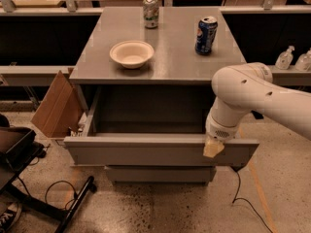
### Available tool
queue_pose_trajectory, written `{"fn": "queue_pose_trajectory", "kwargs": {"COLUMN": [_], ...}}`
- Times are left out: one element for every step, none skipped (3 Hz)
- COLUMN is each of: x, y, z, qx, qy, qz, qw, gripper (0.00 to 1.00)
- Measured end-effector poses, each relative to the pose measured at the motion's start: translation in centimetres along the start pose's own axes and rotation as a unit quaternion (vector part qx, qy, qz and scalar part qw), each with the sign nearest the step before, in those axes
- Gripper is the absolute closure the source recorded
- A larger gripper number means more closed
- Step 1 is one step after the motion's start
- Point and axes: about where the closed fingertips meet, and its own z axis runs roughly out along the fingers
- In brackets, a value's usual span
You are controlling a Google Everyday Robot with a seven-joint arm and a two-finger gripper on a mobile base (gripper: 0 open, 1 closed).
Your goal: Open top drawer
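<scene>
The top drawer (146,152) is a wide grey drawer with a flat handleless front. It stands pulled far out of the grey cabinet (165,57), and its dark box interior shows. My gripper (214,147) hangs from the white arm at the right end of the drawer's front panel, its cream tip at the panel's upper edge. The two lower drawer fronts (160,174) sit below, the upper one hidden by the open drawer.
On the cabinet top stand a white bowl (131,53), a green-white can (151,11) and a blue can (206,35). A cardboard box (56,106) leans at the left. A black chair base (29,178) and cables lie on the floor.
</scene>
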Motion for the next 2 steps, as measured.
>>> {"fn": "queue_pose_trajectory", "kwargs": {"x": [0.0, 1.3], "y": [0.0, 4.3], "z": [-0.5, -2.0], "qx": [0.0, -0.023], "qy": [0.0, 0.021], "qz": [0.0, 0.006], "qw": [1.0, 0.9995], "gripper": [0.88, 1.0]}}
